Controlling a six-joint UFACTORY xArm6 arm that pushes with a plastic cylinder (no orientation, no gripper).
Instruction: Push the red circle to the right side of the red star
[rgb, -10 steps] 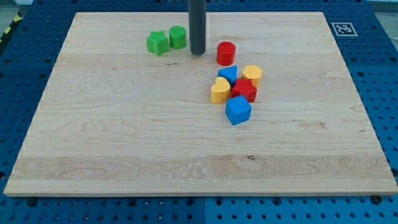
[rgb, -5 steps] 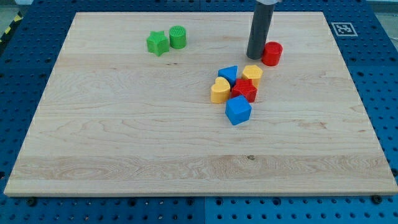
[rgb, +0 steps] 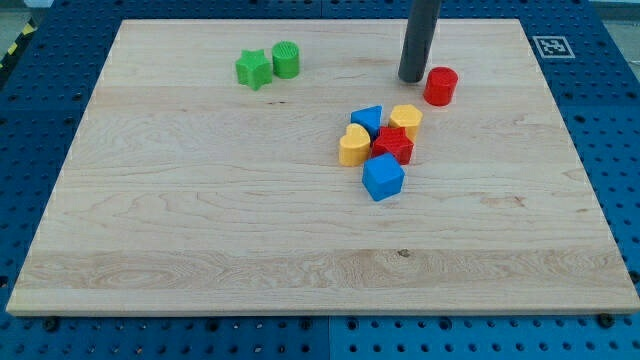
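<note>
A pale wooden worktop (rgb: 200, 230) lies on a blue pegboard base (rgb: 40, 90), with a printed marker tag (rgb: 552, 46) at its top right corner. No container shows. Near the top edge, left of centre, a green star (rgb: 253, 69) sits just beside a green cylinder (rgb: 286, 59). In the middle, a yellow heart (rgb: 352, 146), blue triangle (rgb: 368, 119), blue cube (rgb: 382, 177), red star (rgb: 394, 145) and yellow hexagon (rgb: 405, 119) cluster together. The rod stands upright near the top edge; my tip (rgb: 411, 78) rests just left of the red circle (rgb: 440, 86), which lies up and right of the red star, apart from the cluster. The end effector is a plain rod, with nothing to open or close. Two green, two blue, two yellow, two red blocks.
</note>
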